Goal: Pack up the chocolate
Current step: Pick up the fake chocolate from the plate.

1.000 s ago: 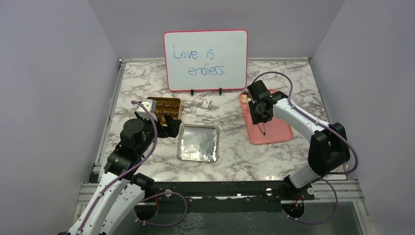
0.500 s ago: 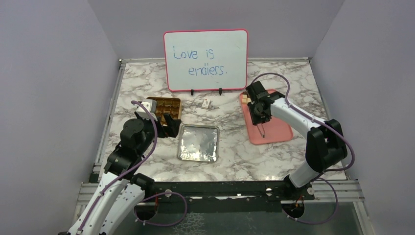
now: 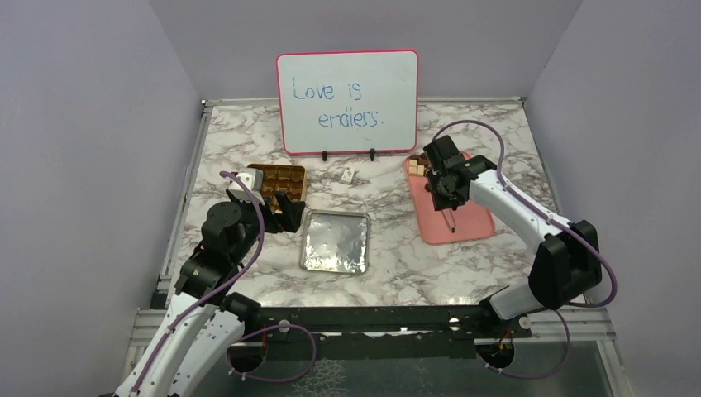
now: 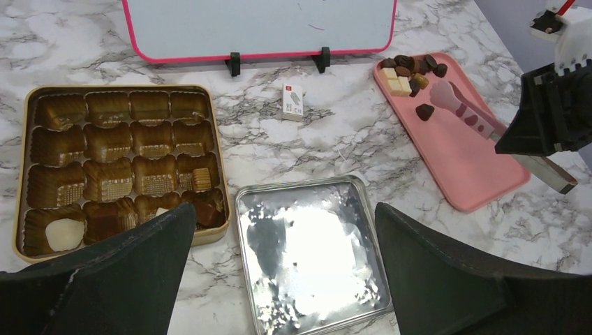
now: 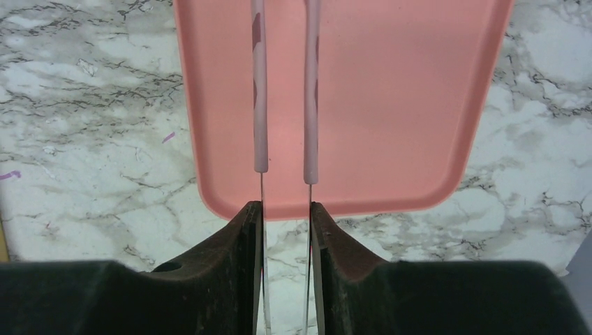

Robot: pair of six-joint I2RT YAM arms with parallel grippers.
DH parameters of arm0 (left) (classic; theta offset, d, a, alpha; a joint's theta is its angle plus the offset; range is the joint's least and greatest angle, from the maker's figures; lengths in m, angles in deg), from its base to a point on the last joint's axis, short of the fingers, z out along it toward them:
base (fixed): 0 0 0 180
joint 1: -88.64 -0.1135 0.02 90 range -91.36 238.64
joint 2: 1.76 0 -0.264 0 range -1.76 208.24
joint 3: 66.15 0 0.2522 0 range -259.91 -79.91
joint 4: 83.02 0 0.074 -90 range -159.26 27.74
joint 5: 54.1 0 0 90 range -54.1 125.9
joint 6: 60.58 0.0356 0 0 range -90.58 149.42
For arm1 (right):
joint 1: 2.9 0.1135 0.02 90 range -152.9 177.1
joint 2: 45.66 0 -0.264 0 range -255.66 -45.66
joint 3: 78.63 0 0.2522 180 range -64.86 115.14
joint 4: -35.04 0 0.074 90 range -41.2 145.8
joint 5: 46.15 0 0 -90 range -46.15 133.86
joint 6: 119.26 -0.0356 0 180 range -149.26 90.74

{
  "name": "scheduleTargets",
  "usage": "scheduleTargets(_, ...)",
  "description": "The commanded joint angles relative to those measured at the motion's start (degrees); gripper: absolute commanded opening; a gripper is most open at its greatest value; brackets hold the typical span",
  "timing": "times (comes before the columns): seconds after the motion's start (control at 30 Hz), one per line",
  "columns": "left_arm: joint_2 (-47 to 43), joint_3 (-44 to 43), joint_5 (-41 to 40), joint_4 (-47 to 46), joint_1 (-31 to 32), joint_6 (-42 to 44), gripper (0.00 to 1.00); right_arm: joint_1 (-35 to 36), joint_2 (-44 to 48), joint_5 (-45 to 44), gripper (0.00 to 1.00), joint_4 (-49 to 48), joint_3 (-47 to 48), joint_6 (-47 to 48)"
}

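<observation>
Right gripper (image 5: 286,218) clasps pink tongs (image 5: 260,105) above the tray (image 5: 398,105), the chocolate (image 4: 412,67) clustered beside the tong tips.

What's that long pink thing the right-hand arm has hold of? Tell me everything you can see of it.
It is a pair of tongs: two slim arms, pink-sleeved with darker pink patches toward the rounded tips, bare shiny metal at the back. The right gripper pinches the metal part from both sides; the arms run parallel with a gap between them. The tongs lie lengthwise over the pink tray, tips toward the chocolate heap; whether they touch the tray cannot be told.
</observation>
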Motion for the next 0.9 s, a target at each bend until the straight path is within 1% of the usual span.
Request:
scheduleTargets(0.0,-0.5,0.3,-1.2,-0.7,-0.3,0.0,0.99,-0.3,4.3,-1.1,0.33,3.4,1.0,-1.1)
scheduleTargets(0.2,-0.7,0.4,-1.3,-0.7,-0.3,0.0,0.99,-0.2,6.3,-1.2,0.34,3.3,0.8,-1.1)
scheduleTargets(0.27,-0.7,0.4,-1.3,-0.7,-0.3,-0.1,0.99,-0.3,6.1,-1.0,0.37,2.2,0.1,-0.6)
scheduleTargets(0.43,-0.9,0.4,-1.4,-0.6,-0.3,-0.2,0.99,-0.3,3.2,-0.3,0.38,-0.2,-0.2,-0.6)
scheduleTargets(0.6,-1.0,0.5,-1.4,-0.6,-0.3,-0.3,0.99,-0.7,-1.6,-2.3,0.38,-1.6,-0.2,-0.9)
scheduleTargets(0.73,-0.9,0.5,-1.4,-0.6,-0.3,-0.1,0.99,-1.0,-3.0,0.6,0.38,-4.6,-1.0,-0.2)
scheduleTargets(0.87,-1.0,0.5,-1.4,-0.6,-0.3,-0.2,0.99,-1.1,-4.9,1.4,0.38,-5.3,-1.3,0.2)
